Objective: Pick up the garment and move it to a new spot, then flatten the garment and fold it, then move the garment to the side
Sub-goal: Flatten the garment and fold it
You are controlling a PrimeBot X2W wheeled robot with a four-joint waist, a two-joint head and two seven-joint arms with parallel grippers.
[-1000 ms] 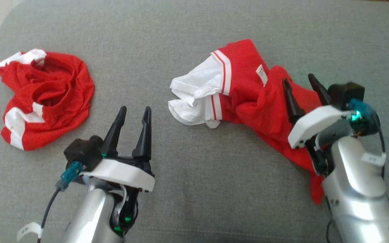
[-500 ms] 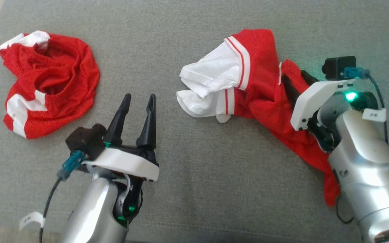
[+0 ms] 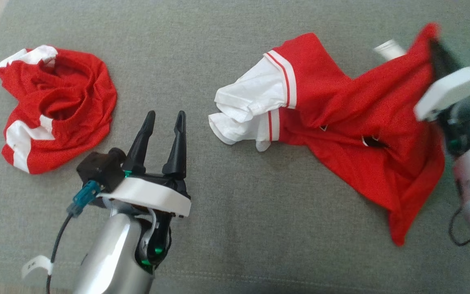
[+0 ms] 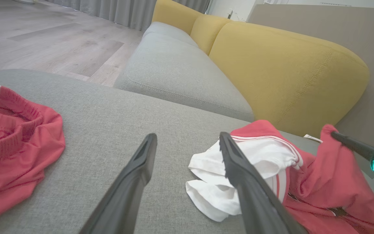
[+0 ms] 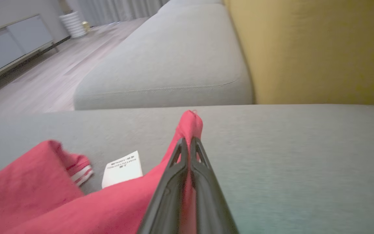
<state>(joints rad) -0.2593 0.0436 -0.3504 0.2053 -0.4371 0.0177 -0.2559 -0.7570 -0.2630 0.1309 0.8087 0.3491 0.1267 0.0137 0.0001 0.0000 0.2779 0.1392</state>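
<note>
The garment [image 3: 341,118] is a red shirt with white sleeves [image 3: 247,102], lying crumpled at the right of the grey cushion. My right gripper [image 3: 434,44] is at the far right, shut on a red corner of the cloth, which it holds raised. In the right wrist view the fingers [image 5: 187,143] pinch a red fold of the garment [image 5: 109,211], with a white label [image 5: 123,168] hanging beside it. My left gripper [image 3: 164,116] hovers open near the front middle, to the left of the white sleeves [image 4: 239,172], holding nothing. Its fingers [image 4: 187,139] point toward the sofa back.
A second red and white garment [image 3: 59,106] lies bunched at the left of the grey cushion [image 3: 218,228]. A yellow sofa backrest [image 4: 287,71] rises behind the cushion. Wooden floor [image 4: 44,39] lies beyond the left edge.
My right gripper has shut on the red cloth and pulled it up and to the far right, stretching the shirt out. The left gripper has stayed open in place.
</note>
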